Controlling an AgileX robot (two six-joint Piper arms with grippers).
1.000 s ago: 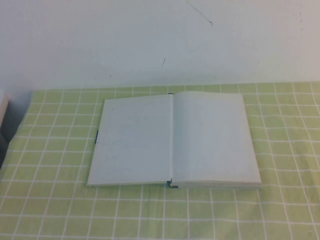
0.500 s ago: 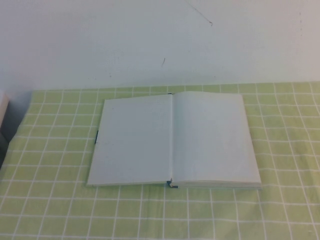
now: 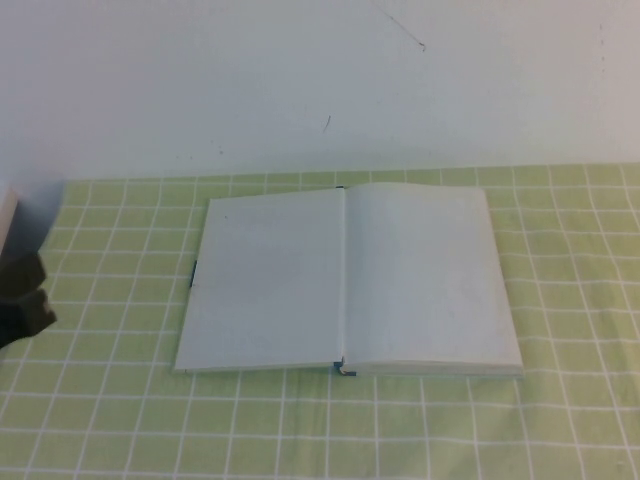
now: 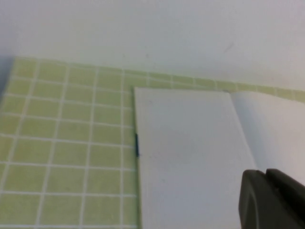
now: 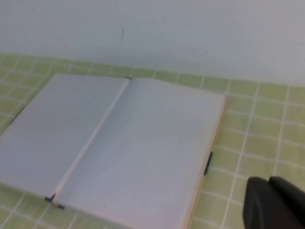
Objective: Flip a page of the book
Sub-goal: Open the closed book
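Table under a green-and-white checked cloth, pale wall close behind. No clutter on it.

The book lies open and flat near the middle of the cloth, spine running away from the robot, both leaves showing white and blank-looking. Dark teal cover shows only as slivers: at the foot of the spine and along the outer left edge. It looks a broad, thin hardcover; my judgement is the boards are stiff and heavy enough to stay put while one leaf is lifted.

The page on the robot's right sits flush on its stack, with no curl or raised corner. Likely very light, limp and easily creased or torn. The surface looks smooth, so a pad pressed flat may just slide. Best hold, I judge, is the free outer edge or a near outer corner, away from the spine: nudge it up first, then pinch only the top leaf. The stack edge shows several leaves, so taking two at once is a risk.

Left gripper: dark shape at the left edge of the table, well apart from the book in the high view; from its own wrist camera its tip hangs over the left leaf. I cannot tell how its fingers stand.

Right gripper: not in the high view; its wrist camera shows the dark tip off the book's outer right edge, above the cloth. Fingers pressed together, holding nothing.
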